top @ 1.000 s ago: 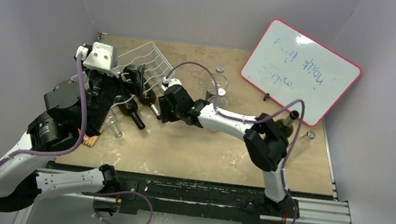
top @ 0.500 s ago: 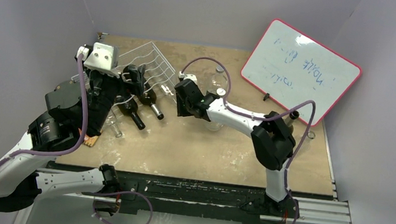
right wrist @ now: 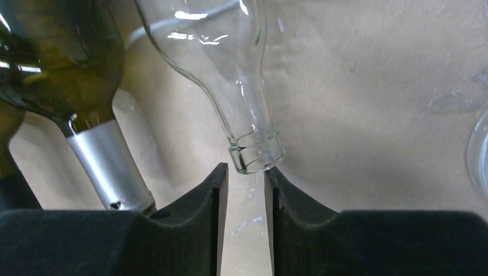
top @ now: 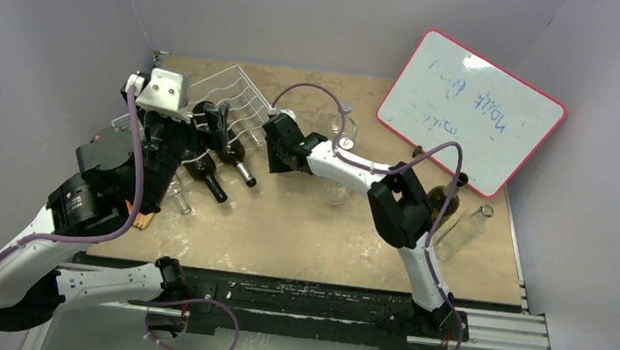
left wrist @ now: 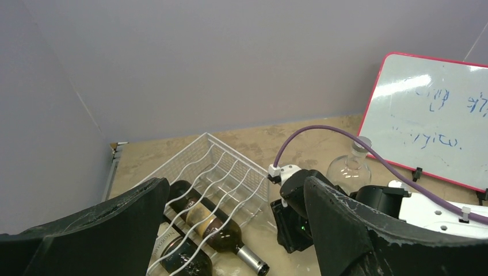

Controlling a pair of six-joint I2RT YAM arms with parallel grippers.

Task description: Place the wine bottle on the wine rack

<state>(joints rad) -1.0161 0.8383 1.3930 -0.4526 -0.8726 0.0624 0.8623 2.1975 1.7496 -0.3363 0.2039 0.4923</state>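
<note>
The white wire wine rack (top: 229, 94) (left wrist: 216, 164) stands at the back left. Two dark wine bottles (top: 234, 154) (left wrist: 214, 225) lie in it under the wavy rods, necks towards the table's middle. A clear wine bottle (right wrist: 230, 69) (left wrist: 247, 198) lies in the groove to their right. Its mouth rests just past the tips of my right gripper (right wrist: 244, 172) (top: 272, 164) and touches the right fingertip (right wrist: 271, 175). Only a narrow empty gap separates those jaws. My left gripper (left wrist: 236, 230) (top: 217, 126) hovers over the rack's near end, wide open and empty.
A red-framed whiteboard (top: 472, 114) leans at the back right. A round clear flask (top: 343, 129) (left wrist: 351, 169) stands behind the right arm. A dark bottle (top: 444, 203) and a clear bottle (top: 464, 232) stand at the right. Another clear glass item (top: 178, 192) lies near the left arm.
My right gripper has moved from the dark bottle's neck back and right to the clear bottle's mouth, its jaws narrowing. The right elbow swung left, uncovering the bottles at the right. The left arm barely moved.
</note>
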